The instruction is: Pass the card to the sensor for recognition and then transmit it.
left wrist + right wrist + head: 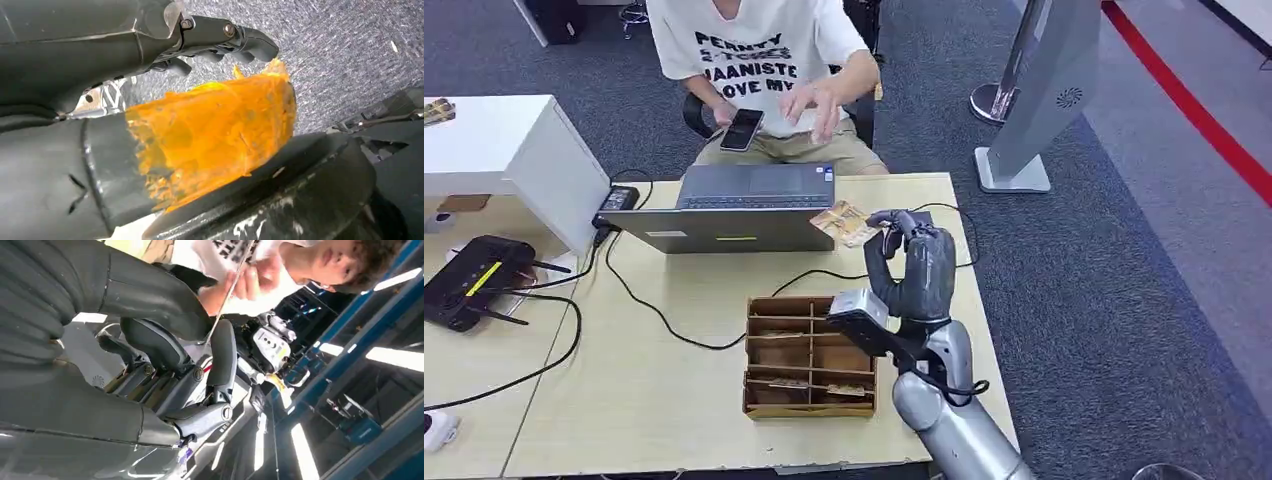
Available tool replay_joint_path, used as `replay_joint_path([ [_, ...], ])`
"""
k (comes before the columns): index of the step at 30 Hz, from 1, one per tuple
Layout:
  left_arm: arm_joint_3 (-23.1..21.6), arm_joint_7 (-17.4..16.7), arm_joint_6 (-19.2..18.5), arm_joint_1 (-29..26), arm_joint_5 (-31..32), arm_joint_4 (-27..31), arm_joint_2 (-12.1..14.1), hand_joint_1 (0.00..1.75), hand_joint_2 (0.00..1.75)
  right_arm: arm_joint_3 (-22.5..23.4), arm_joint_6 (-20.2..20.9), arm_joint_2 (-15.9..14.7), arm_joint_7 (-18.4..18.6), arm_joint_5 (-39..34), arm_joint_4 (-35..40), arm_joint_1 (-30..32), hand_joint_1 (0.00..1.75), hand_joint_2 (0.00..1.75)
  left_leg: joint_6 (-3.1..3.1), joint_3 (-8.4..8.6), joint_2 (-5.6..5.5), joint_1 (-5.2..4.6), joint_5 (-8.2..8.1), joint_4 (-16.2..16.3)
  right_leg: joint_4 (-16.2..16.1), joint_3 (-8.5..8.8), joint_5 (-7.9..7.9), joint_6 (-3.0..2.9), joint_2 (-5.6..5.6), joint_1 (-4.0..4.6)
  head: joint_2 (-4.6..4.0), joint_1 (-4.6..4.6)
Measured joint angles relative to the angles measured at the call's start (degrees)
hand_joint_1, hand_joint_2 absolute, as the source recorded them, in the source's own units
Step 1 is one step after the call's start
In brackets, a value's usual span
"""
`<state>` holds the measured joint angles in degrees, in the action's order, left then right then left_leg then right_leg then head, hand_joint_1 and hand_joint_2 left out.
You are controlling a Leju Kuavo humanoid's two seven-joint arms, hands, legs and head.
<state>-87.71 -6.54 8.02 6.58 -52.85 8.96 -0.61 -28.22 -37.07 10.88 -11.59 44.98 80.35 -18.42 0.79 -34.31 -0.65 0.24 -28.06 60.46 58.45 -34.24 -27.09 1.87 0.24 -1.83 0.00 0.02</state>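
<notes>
My right hand (914, 265) is raised over the far right part of the table and pinches a tan patterned card (844, 222) between thumb and fingers. The card sticks out to the left, next to the laptop's corner. In the right wrist view the card (227, 295) is a thin edge-on line held by the thumb (155, 295) and a finger (222, 355). A small dark device (921, 214) with a cable lies on the table just behind the hand, partly hidden. My left hand (220, 37) hangs over grey carpet, fingers apart from an orange-taped thumb (215, 135), holding nothing.
A person sits across the table with a phone (742, 129) in one hand and the other hand (816, 100) raised. An open grey laptop (739, 205), a wooden divided box (809, 355), a black router (474, 280), cables and a grey kiosk stand (1039, 90) are nearby.
</notes>
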Motion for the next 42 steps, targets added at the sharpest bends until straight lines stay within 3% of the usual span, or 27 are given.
replay_joint_path([
  [10,0.0,-0.6,-0.7,1.0,2.3,0.0,0.0,0.00,0.00,0.0,0.0,0.7,2.9,4.9,-6.0,-6.3,1.75,1.75,-0.03,0.00,-0.01,0.00,0.02,0.0,0.0,0.00,0.02,-0.02,-0.01,0.00,0.00,0.04],
  [11,0.0,-0.6,-0.7,1.0,2.4,0.0,0.0,0.00,0.00,0.0,0.0,0.8,3.1,5.3,-6.3,-6.7,1.68,1.75,-0.03,0.00,-0.02,0.00,0.02,0.0,0.0,0.00,0.01,-0.02,-0.01,0.00,0.00,0.04],
  [12,0.0,-0.6,-0.7,1.0,2.5,0.0,0.0,0.00,0.00,0.0,0.0,0.9,3.2,5.5,-6.7,-7.0,1.34,1.75,-0.03,0.00,-0.02,0.00,0.02,0.0,0.0,0.00,0.01,-0.02,-0.01,0.00,0.00,0.04],
  [13,0.0,-0.7,-0.7,1.0,2.5,0.0,0.0,0.00,0.00,0.0,0.0,0.9,3.2,5.7,-6.9,-7.3,0.14,1.75,-0.03,0.00,-0.02,0.00,0.02,0.0,0.0,0.00,0.01,-0.02,-0.01,0.00,0.00,0.04],
  [14,0.0,-0.7,-0.7,1.0,2.5,0.0,0.0,0.00,0.00,0.0,0.0,1.1,3.2,5.9,-7.2,-7.4,0.00,1.75,-0.03,0.00,-0.02,0.00,0.02,0.0,0.0,0.00,0.01,-0.02,-0.01,0.00,0.00,0.04],
  [23,0.0,-0.7,-0.5,1.2,2.2,0.0,0.0,0.00,0.00,-0.3,0.0,1.8,3.4,7.3,-8.1,-7.4,0.00,1.75,-0.03,0.00,-0.02,0.00,0.02,0.0,0.0,0.00,0.01,-0.02,-0.01,0.00,0.00,0.04],
  [28,0.0,-0.6,0.0,1.1,1.4,0.0,0.0,0.00,0.00,-0.4,0.0,2.1,1.3,6.3,-6.6,-5.3,0.00,1.75,-0.03,0.00,-0.02,0.00,0.02,0.0,0.0,0.00,0.01,-0.02,-0.01,0.00,0.00,0.02],
  [36,0.0,-0.4,0.8,0.5,-1.2,0.0,0.0,0.00,0.00,-3.3,0.0,2.1,-2.0,-4.6,1.8,2.1,0.00,1.75,-0.04,-0.01,-0.02,0.00,0.00,0.0,0.0,-0.03,-0.03,-0.01,-0.01,0.00,0.00,0.04],
  [42,0.1,-0.4,1.1,0.4,-2.8,0.0,0.0,0.00,0.00,-6.1,0.2,0.6,-3.8,-8.1,7.0,8.3,0.00,1.75,-0.04,-0.02,-0.02,0.00,0.00,0.0,0.0,-0.01,-0.04,0.00,-0.01,0.00,0.00,0.04],
])
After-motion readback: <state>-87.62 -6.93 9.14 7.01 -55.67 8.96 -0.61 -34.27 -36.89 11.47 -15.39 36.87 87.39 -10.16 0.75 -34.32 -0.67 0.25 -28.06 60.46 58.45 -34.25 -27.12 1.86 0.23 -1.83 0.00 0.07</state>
